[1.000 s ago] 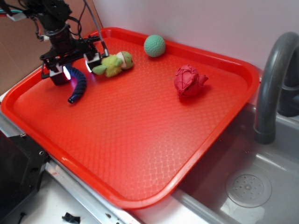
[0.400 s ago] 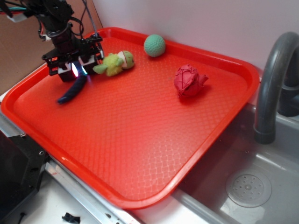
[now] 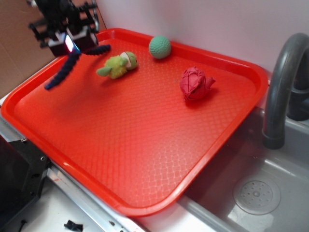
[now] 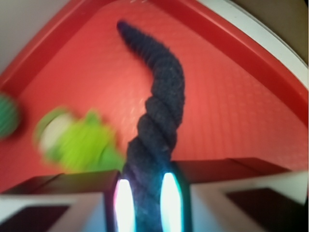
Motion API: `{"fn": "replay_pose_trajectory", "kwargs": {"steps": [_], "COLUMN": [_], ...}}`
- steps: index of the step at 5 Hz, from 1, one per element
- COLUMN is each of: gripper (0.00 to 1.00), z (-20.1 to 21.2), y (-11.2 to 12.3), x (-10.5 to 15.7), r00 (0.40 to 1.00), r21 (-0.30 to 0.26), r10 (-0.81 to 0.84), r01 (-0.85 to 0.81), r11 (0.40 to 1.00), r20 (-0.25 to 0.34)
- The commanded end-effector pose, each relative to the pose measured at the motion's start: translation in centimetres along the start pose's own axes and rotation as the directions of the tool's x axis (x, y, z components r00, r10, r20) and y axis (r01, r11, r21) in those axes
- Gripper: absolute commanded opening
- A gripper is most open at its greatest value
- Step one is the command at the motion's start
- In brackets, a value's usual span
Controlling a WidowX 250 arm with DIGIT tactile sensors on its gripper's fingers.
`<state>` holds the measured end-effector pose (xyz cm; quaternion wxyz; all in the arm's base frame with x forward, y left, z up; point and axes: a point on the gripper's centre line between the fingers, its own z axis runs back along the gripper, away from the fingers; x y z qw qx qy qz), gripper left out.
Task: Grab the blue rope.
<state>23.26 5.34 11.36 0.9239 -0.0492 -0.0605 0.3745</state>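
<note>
Raised since the earlier exterior frames, the black robot gripper with glowing pads [image 3: 72, 44] now sits above the far left corner of the red textured plastic tray [image 3: 145, 159], and the dark navy braided rope [image 3: 62, 72], which then lay on the tray floor, hangs clear of it. Exterior view: one longer limb of the rope droops down and to the left, its tip apart from the tray surface; a shorter limb juts rightward toward the green plush toy [image 3: 117, 65], ending short of it. Wrist view: the gripper [image 4: 143, 200] is clamped on the rope [image 4: 159, 116], its two lit pads pressed against either side of the braid with no gap showing; the rope's long axis runs away from the jaws, curving slightly toward the tray's corner rim. The grip appears to fall nearer one end than the middle, so the free length is uneven. Judgement: the grab looks accomplished, and what remains depends on the rope staying pinched across its thickness. The green ball [image 3: 160, 47] and crumpled red cloth [image 3: 196, 83] lie well apart, untouched.
</note>
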Motion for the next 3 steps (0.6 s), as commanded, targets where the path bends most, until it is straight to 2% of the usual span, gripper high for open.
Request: {"fn": "replay_pose_trajectory", "kwargs": {"steps": [1,2,3], "gripper": [0.00,0.00,0.00], "z": [10.1,11.1,10.4], "y": [-3.3,-3.9,-3.4], "x": [-4.1,-6.4,-6.5], "r00": [0.946,0.899,0.870], "r21": [-0.140,-0.168,-0.160], "r10": [-0.323,-0.436,-0.488], "r01": [0.319,0.436,0.492], "r11": [0.937,0.884,0.856], "r20": [-0.003,0.039,0.066]}}
